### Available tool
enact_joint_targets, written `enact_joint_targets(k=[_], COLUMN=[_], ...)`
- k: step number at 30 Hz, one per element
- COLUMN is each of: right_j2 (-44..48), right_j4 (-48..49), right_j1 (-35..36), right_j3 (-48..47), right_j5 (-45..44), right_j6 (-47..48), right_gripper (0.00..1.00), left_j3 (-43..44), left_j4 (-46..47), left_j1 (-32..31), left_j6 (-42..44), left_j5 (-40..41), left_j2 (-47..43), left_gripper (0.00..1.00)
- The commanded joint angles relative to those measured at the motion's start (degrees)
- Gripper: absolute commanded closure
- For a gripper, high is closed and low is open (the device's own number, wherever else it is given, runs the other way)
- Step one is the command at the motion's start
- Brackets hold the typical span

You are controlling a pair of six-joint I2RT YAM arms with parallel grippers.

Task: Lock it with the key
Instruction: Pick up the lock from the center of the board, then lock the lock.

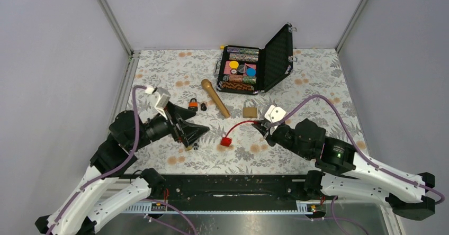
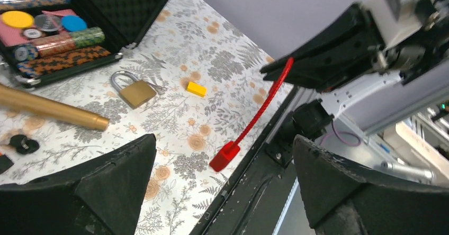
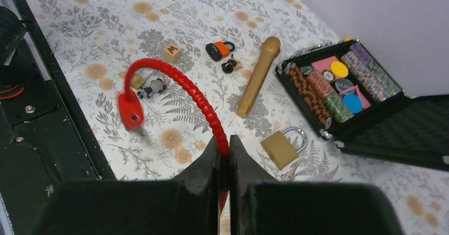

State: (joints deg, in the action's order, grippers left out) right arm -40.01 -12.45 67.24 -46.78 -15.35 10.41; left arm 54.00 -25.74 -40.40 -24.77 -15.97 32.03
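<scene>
A brass padlock (image 1: 250,109) lies on the floral table, its shackle up and a small key (image 3: 288,174) beside its body; it also shows in the left wrist view (image 2: 136,91) and the right wrist view (image 3: 280,148). My right gripper (image 1: 260,126) (image 3: 224,145) is shut on a red ribbed cable (image 3: 180,79), whose red block end (image 1: 226,141) (image 2: 224,156) hangs near the table's front edge. My left gripper (image 1: 198,132) (image 2: 223,139) is open and empty, pointing at that red end. An orange-and-black padlock (image 1: 193,105) (image 3: 219,50) lies further left with a black-headed key (image 1: 203,107) beside it.
An open black case (image 1: 254,65) of poker chips stands at the back. A gold cylinder (image 1: 215,97) lies diagonally between the two padlocks. A yellow block (image 2: 196,89), a wooden letter block (image 3: 172,51) and a small black-and-white figure (image 3: 151,88) lie on the table. The black base rail (image 1: 227,184) runs along the front.
</scene>
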Motion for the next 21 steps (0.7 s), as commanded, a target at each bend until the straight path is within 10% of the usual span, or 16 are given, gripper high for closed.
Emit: enact_joint_targets(k=[1,21], right_j2=[-2.44,-5.43], right_j4=[-4.36,-6.90], right_j1=[0.33,0.32], right_j3=[-7.26,-15.61], right_j5=[2.39,2.40], right_j6=[6.57,7.69], right_gripper=[1.00,1.00], left_j3=[0.45,-2.33], left_j4=[4.41,8.80], left_j1=[0.06,-4.69], left_j6=[7.50,11.32], left_j5=[-12.05,-20.15], left_j2=[5.08,14.32], left_gripper=[0.01,0.17])
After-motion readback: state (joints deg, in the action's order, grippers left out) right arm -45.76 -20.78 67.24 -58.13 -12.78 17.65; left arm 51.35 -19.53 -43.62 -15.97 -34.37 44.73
